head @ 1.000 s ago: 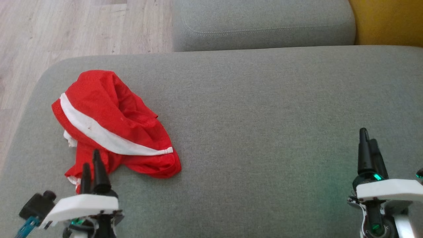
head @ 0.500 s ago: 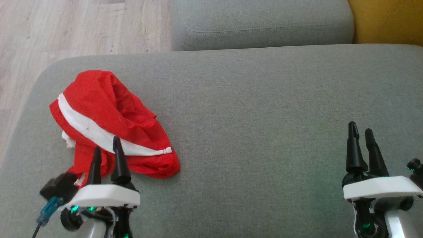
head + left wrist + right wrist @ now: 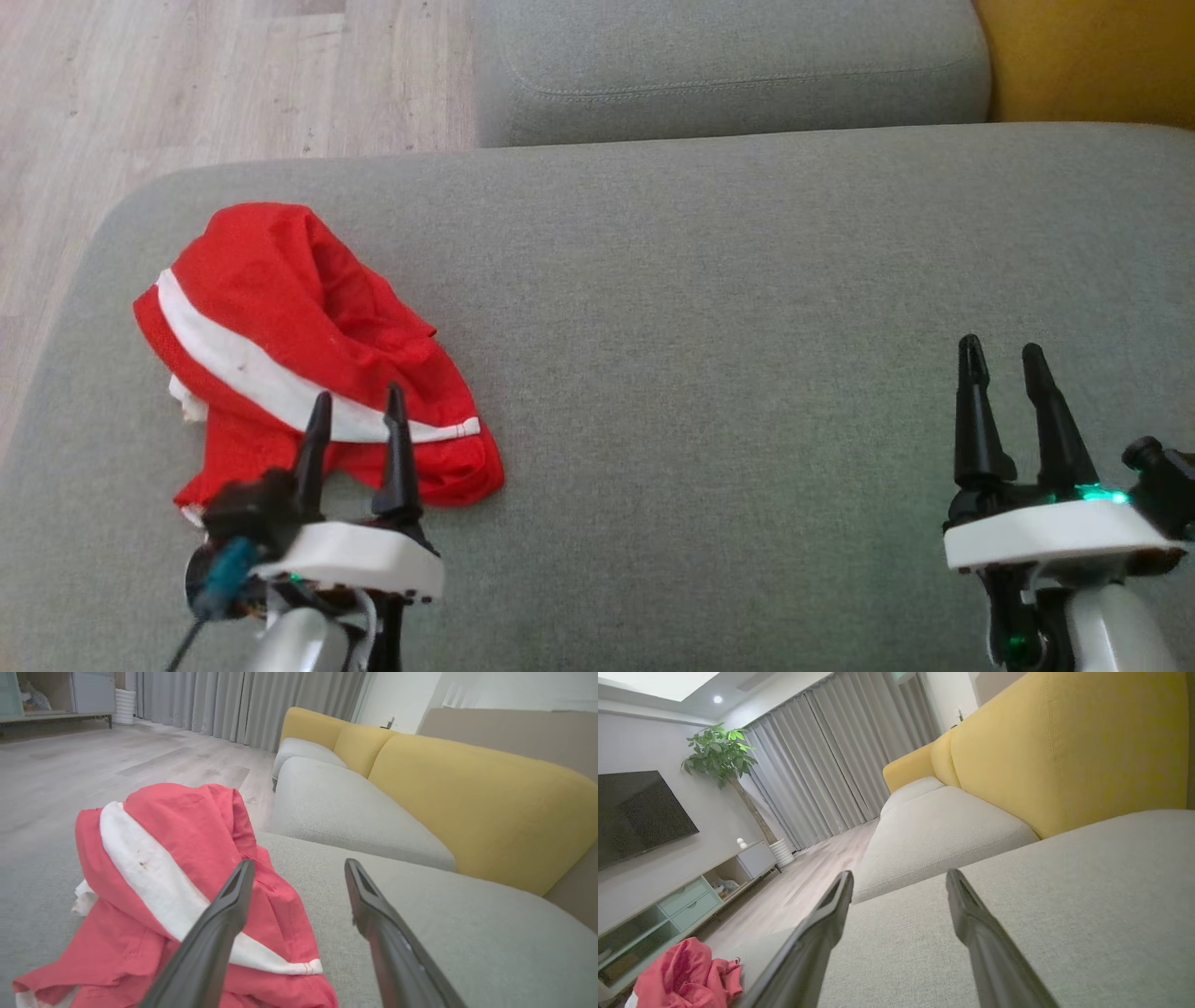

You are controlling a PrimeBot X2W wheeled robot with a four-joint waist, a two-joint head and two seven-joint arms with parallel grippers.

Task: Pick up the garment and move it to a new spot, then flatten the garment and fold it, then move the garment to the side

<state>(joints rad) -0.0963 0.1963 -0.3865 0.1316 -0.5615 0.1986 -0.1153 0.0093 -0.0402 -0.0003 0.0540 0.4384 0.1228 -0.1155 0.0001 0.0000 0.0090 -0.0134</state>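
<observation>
Garment [image 3: 271,308] lies crumpled on the grey cushion [image 3: 747,327], yellow backrest [image 3: 1092,56] beyond; left and right jaws apart.

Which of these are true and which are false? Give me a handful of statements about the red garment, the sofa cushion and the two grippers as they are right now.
1. The red garment lies on the grey cushion. True.
2. The left gripper is shut on the garment. False: its jaws stand open at the garment's near edge, with no cloth pinched between them.
3. The right gripper is open over bare cushion, well apart from the garment. True.
4. The garment is folded flat. False: it sits bunched in a crumpled heap.
5. A white stripe runs across the garment. True.
</observation>
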